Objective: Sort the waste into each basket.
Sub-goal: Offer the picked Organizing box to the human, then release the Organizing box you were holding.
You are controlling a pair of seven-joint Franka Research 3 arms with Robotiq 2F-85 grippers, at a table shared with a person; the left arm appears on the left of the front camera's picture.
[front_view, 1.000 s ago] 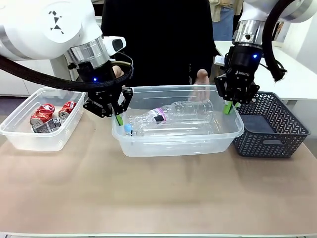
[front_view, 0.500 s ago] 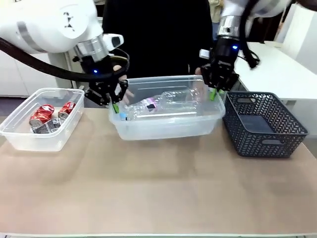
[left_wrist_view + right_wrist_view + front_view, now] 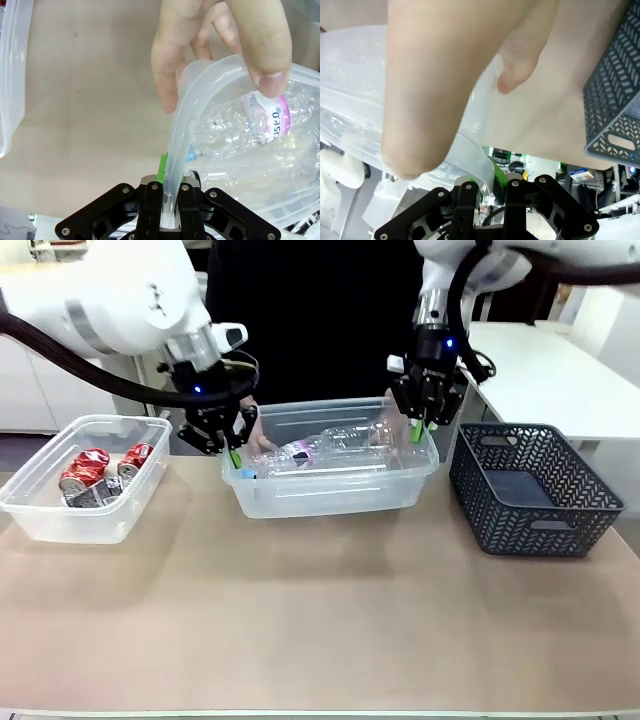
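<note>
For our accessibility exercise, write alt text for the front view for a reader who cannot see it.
Two white robot arms pinch opposite ends of a clear tub holding plastic bottles, left gripper and right gripper shut on its rim. Crushed cans fill a second tub; a dark lattice basket stands right.

A broad tan table (image 3: 320, 620) spreads across the room under even, soft light. At two o'clock, well behind it, stands a white table (image 3: 560, 370). At ten o'clock a white cabinet (image 3: 30, 390) lines the wall. At twelve o'clock a person in black (image 3: 310, 320) stands at the far edge.
</note>
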